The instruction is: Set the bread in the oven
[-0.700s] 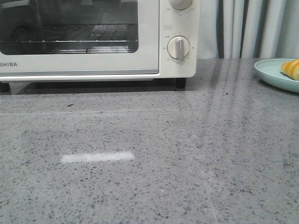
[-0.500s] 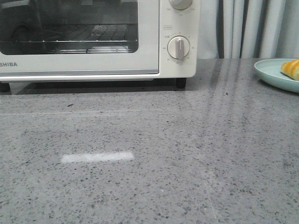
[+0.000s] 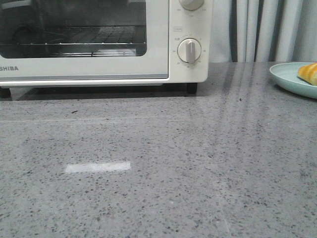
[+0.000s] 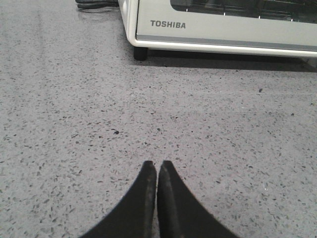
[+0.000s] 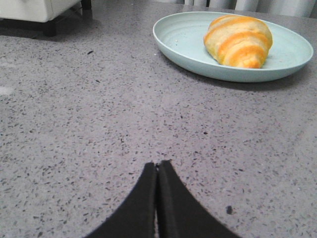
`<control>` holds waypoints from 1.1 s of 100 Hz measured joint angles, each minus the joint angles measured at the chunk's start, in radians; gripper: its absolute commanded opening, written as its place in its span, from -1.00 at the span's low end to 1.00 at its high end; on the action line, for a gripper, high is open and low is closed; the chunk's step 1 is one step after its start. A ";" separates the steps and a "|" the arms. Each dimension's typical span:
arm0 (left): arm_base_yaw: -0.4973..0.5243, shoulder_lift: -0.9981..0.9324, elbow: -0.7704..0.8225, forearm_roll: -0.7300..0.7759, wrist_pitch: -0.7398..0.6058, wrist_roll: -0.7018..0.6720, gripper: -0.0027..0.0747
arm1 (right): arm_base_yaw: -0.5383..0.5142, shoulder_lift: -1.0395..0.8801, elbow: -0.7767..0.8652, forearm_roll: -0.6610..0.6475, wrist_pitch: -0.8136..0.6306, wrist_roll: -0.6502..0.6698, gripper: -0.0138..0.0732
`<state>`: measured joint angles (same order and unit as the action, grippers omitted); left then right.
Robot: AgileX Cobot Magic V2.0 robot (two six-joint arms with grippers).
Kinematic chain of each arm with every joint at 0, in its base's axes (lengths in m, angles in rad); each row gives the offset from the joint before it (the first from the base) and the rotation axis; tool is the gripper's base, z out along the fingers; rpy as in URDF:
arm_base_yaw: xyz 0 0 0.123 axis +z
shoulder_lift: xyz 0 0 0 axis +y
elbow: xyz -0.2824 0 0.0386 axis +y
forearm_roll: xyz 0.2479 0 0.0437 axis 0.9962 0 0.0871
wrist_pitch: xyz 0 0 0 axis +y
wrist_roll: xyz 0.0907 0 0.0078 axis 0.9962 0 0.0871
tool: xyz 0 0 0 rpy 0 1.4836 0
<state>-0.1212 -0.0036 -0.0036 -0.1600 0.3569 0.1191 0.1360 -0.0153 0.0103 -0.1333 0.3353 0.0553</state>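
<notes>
The cream-white oven [image 3: 99,64] stands at the back left of the grey counter, its glass door closed and the wire rack visible inside. It also shows in the left wrist view [image 4: 223,29]. The bread [image 5: 238,40], golden-orange with cream stripes, lies on a pale blue plate [image 5: 188,49]. In the front view only its end [image 3: 309,73] shows at the right edge. My left gripper [image 4: 157,164] is shut and empty above bare counter in front of the oven. My right gripper [image 5: 157,164] is shut and empty, short of the plate. Neither gripper shows in the front view.
The plate [image 3: 290,77] sits at the counter's right edge. Grey curtains [image 3: 262,29] hang behind the counter. The oven's dials [image 3: 189,50] face forward. A dark cable [image 4: 96,4] lies beside the oven. An oven foot [image 5: 48,28] stands near the plate.
The bright reflection strip on the counter has shortened slightly on its right end. The oven, plate and bread have not moved.
</notes>
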 measured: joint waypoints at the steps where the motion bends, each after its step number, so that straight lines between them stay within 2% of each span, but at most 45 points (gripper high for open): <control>1: 0.000 0.000 0.000 0.000 0.000 0.000 -0.99 | 0.000 0.000 0.000 0.000 0.000 0.000 -0.81; 19: 0.000 0.000 0.002 0.042 -0.013 0.015 -0.99 | 0.000 0.000 0.000 -0.009 -0.005 0.000 -0.81; 28: 0.000 0.000 0.002 0.093 -0.060 0.024 -0.99 | 0.000 0.000 0.000 -0.019 -0.039 0.000 -0.81; 34: 0.000 0.000 0.002 0.075 -0.112 0.023 -0.99 | 0.000 0.000 0.000 -0.019 -0.094 0.000 -0.81; 44: 0.000 0.000 0.002 -0.067 -0.207 0.017 -0.99 | 0.000 0.000 0.000 0.027 -0.233 0.000 -0.81; 52: 0.000 0.000 0.002 -0.202 -0.268 0.017 -0.99 | 0.000 0.000 0.000 0.111 -0.326 0.000 -0.81; 67: 0.000 0.000 0.002 -0.403 -0.347 0.017 -0.99 | 0.000 0.000 0.000 0.213 -0.341 0.000 -0.81; 77: 0.000 0.000 0.002 -0.612 -0.393 0.008 -0.99 | 0.000 0.000 0.000 0.323 -0.356 0.000 -0.81; 82: 0.000 0.000 -0.001 -0.658 -0.404 0.012 -0.99 | 0.000 0.000 0.000 0.370 -0.365 0.000 -0.81; 88: 0.000 0.000 -0.023 -0.628 -0.371 0.041 -0.99 | 0.000 0.000 -0.012 0.399 -0.365 0.002 -0.81; 97: 0.000 0.006 -0.112 -0.501 -0.259 0.088 -0.99 | 0.000 0.000 -0.078 0.401 -0.329 0.002 -0.81; 110: 0.000 0.127 -0.273 -0.395 -0.185 0.116 -0.99 | 0.000 0.065 -0.216 0.303 -0.235 0.002 -0.81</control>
<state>-0.1212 0.1234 -0.2761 -0.5552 0.1719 0.2350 0.1363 0.0496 -0.2054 0.1700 0.1006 0.0570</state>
